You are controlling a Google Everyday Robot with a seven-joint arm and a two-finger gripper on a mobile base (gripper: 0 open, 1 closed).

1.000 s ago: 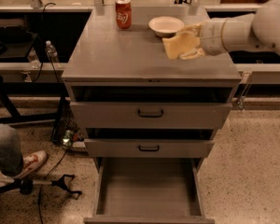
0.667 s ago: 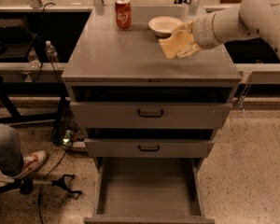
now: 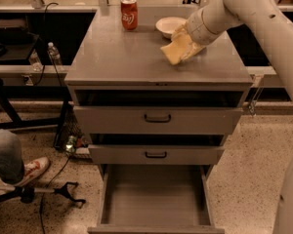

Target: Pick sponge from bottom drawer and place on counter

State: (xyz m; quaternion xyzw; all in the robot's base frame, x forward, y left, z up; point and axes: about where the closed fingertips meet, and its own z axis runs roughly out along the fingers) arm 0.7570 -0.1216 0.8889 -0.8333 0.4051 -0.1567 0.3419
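The pale yellow sponge (image 3: 173, 52) is being let go by my opening cream gripper (image 3: 181, 47) low over the grey counter (image 3: 117, 57), right of its middle. Whether the sponge touches the counter cannot be told. My arm reaches in from the upper right. The bottom drawer (image 3: 154, 201) stands pulled open below, and its grey floor shows nothing on it.
A red soda can (image 3: 129, 13) stands at the back of the counter. A white bowl (image 3: 169, 25) sits just behind the gripper. The two upper drawers (image 3: 157, 118) with black handles stand slightly open. A person's leg and shoe (image 3: 24, 168) are at the lower left on the floor.
My gripper has carried the sponge left and down towards the counter's surface, away from the right edge.
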